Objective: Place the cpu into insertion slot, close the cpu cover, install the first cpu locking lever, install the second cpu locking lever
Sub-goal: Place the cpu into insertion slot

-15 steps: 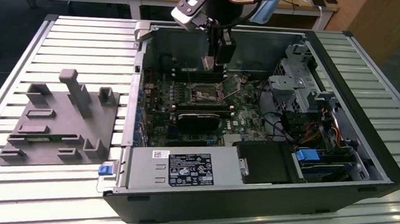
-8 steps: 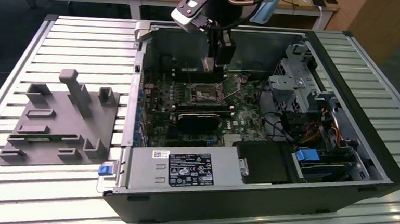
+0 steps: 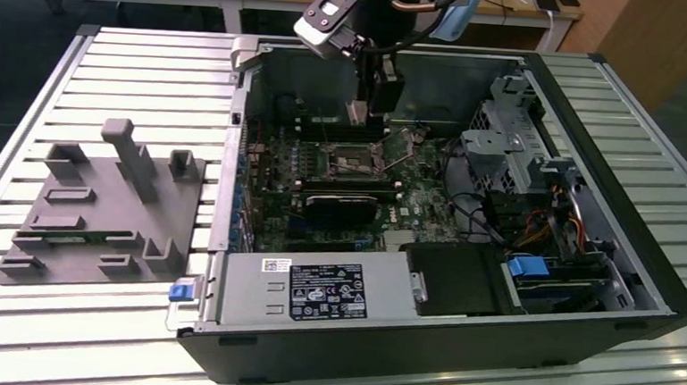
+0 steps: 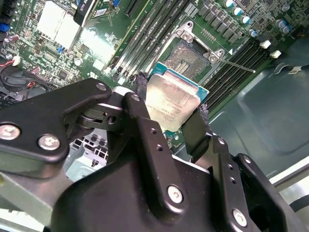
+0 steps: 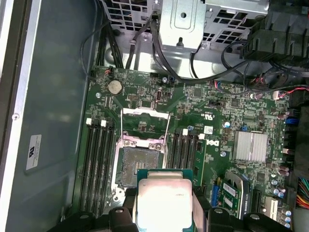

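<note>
My gripper (image 4: 170,107) is shut on the cpu (image 4: 174,96), a flat square chip with a silver-grey top and green edge, pinched by two opposite sides between black fingers (image 4: 141,87). It hangs above the motherboard, a little off from the insertion slot (image 4: 186,58), whose dark centre lies uncovered. In the first wrist view the cpu (image 5: 164,193) sits just beside the insertion slot (image 5: 137,162), and the cpu cover (image 5: 145,111) stands raised beyond the slot. A thin locking lever (image 4: 236,65) sticks out beside the socket. In the exterior view the gripper (image 3: 370,109) is inside the case above the insertion slot (image 3: 355,164).
The open computer case (image 3: 624,290) lies on a slatted table. Memory slots (image 5: 96,159) flank the socket; a black heatsink block (image 3: 342,209) sits just in front of it. Drive cage (image 3: 501,157), cables (image 5: 159,48) and power supply (image 3: 313,291) crowd the case. A grey fixture (image 3: 104,205) stands at the exterior view's left.
</note>
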Robot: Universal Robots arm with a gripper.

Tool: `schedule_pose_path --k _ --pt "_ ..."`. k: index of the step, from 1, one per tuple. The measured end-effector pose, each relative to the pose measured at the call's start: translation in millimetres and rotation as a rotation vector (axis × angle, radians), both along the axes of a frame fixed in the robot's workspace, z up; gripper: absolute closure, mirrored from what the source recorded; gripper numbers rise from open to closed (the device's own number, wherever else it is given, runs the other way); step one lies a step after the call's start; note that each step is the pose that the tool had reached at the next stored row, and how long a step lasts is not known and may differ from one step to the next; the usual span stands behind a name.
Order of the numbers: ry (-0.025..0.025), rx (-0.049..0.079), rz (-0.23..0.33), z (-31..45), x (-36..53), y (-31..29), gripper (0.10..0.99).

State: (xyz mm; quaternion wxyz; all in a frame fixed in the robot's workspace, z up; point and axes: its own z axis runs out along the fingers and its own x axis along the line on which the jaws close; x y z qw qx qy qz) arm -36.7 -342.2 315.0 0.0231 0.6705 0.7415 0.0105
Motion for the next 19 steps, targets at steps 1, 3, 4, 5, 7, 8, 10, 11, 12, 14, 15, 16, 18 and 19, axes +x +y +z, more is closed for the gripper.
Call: schedule_pose_path --k 1,3,4,5,7,8,10,11,12,14,15,16,18,19 --pt "0.0000 -0.001 0.000 -0.4 0.0 0.0 0.545" --pt "0.0000 -0.002 0.000 -1.1 0.0 0.0 0.545" --pt "0.0001 -0.002 0.000 -1.5 0.0 0.0 0.545" --pt "0.0001 -0.003 0.000 -1.9 0.0 0.0 0.545" --pt "0.0002 -0.004 0.000 -2.8 0.0 0.0 0.545" --pt "0.0002 -0.005 0.000 -3.2 0.0 0.0 0.545" --pt "0.0003 -0.007 -0.001 -4.1 0.0 0.0 0.545" --pt "0.0004 -0.008 -0.001 -4.5 0.0 0.0 0.545" --pt "0.0005 -0.009 -0.001 -5.0 0.0 0.0 0.545" --pt "0.0006 -0.010 -0.001 -5.9 0.0 0.0 0.545" --pt "0.0007 -0.011 -0.001 -6.4 0.0 0.0 0.545" --pt "0.0008 -0.012 -0.001 -7.0 0.0 0.0 0.545" --pt "0.0010 -0.012 -0.002 -8.0 0.0 0.0 0.545" --pt "0.0011 -0.013 -0.002 -8.5 0.0 0.0 0.545"
